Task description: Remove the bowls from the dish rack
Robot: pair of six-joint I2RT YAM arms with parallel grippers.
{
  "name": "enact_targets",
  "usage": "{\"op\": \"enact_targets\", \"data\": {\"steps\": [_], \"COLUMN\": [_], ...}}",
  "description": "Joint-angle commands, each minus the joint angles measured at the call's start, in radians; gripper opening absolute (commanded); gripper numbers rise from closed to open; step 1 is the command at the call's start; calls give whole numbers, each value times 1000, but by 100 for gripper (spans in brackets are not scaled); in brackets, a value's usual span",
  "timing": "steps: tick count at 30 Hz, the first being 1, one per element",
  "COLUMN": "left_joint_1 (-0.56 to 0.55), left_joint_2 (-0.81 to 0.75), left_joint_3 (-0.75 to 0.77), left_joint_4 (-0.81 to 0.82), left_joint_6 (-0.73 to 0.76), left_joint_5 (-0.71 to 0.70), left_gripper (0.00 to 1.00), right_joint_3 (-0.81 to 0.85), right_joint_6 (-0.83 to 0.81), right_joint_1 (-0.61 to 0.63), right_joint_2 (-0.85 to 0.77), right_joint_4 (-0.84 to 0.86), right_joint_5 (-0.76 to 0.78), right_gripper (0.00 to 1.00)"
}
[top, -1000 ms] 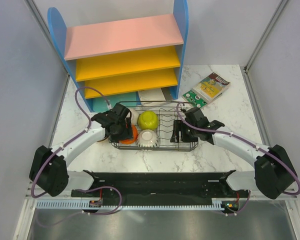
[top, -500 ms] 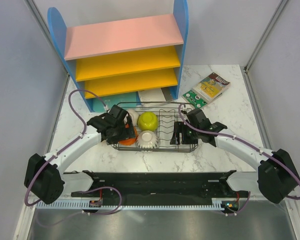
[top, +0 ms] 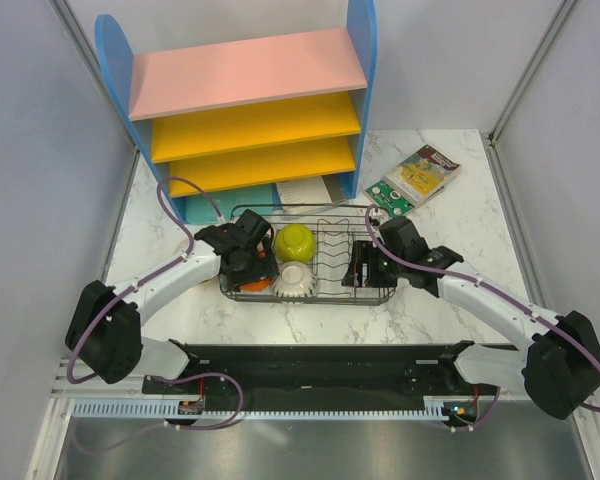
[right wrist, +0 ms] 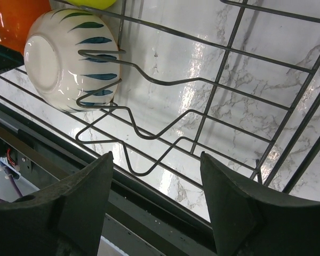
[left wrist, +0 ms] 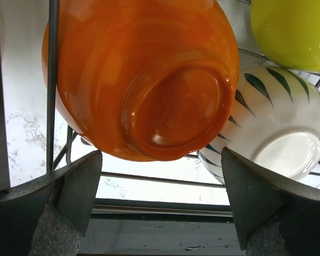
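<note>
Seen from above, the left gripper sits over the left end of the dish rack, right at the orange bowl. The right gripper hangs over the rack's right end. A yellow-green bowl and a white striped bowl stand in the rack, which sits just in front of the blue shelf unit.

The left wrist view has its fingers spread wide either side of the orange bowl's base, clamping nothing.

In the right wrist view the jaws are well apart over bare rack wires, holding nothing.
</note>
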Motion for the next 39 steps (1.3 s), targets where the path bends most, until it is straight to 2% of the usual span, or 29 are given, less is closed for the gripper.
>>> {"op": "enact_targets", "data": {"steps": [1,15,21,26,32,39], "left_joint_1": [5,5,5,4,-25,-27], "left_joint_2": [6,73,63,50,118,169], "left_joint_3": [-35,-67,-87,-103,-107,-165], "left_joint_4": [-61,1,20,85,131,174], "left_joint_6": [-115,-152,-211,-166,-95,-124], "left_joint_5": [-67,-89,-83,-70,-98,-92], "left_gripper": [100,100,100,99,98,100], "right_joint_3": [-28,-99,-109,-126,-125,-125], "right_joint_6": [11,44,52,61,66,66], "right_joint_1": [-4,-2,-4,-4,-4,-4], "right_joint_2": [-28,-54,-54,-56,-50,-51], "right_joint_4": [-16,5,7,13,17,17], "right_joint_5": [12,-32,-39,-45,-52,-52], "right_gripper": [73,72,72,72,72,71]}}
